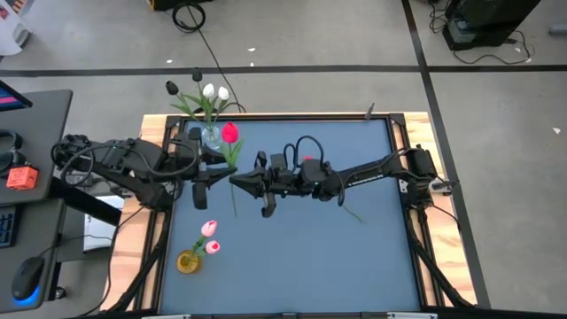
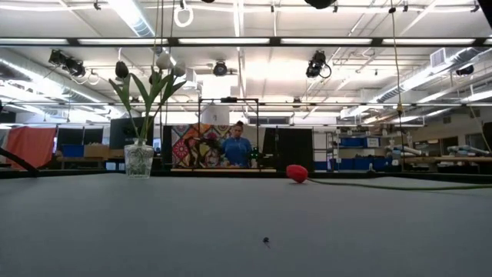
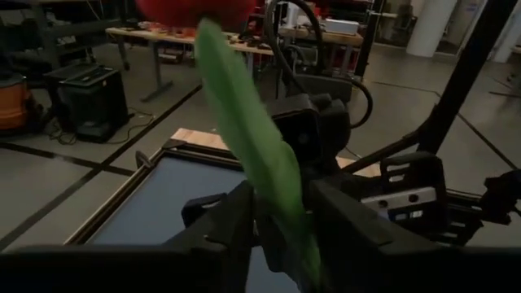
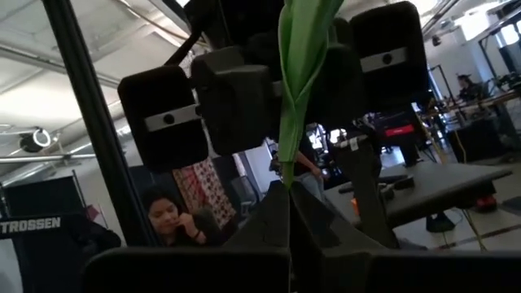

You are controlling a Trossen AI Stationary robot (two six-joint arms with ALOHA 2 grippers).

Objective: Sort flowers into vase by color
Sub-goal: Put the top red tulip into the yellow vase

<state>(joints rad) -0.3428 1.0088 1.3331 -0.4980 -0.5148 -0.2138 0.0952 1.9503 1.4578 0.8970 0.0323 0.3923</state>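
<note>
A red tulip [image 1: 230,134] with a long green stem and leaf is held above the table between both grippers. My left gripper [image 1: 215,171] comes from the table's left and my right gripper [image 1: 237,180] from its right; the right is shut on the tulip and the left is closing on it. A clear glass vase [image 1: 211,136] at the far left holds white tulips [image 1: 215,91] and two dark ones [image 1: 172,87]. A yellow vase [image 1: 188,261] near the left front holds pink tulips [image 1: 210,229]. Another red tulip [image 2: 297,172] lies flat on the table, partly under my right arm. My left gripper has the tulip's green leaf and stem [image 3: 273,191] between its two fingers, below the red head [image 3: 195,10]. The fingers lie across the stem, and the tulip is clear of the table. My right gripper pinches the stem [image 4: 287,175] between its two fingers, farther from the head than the left gripper. The fingers come from the table's right. The leaf [image 4: 303,49] rises out of the fingers and passes between the left gripper's fingers [image 4: 236,98].
The blue table top [image 1: 354,257] has bare room at the front and right. The lying tulip's stem [image 1: 353,213] runs toward the right front. A desk with a keyboard and mouse [image 1: 27,279] stands left of the table. A person [image 2: 235,148] stands in the room behind.
</note>
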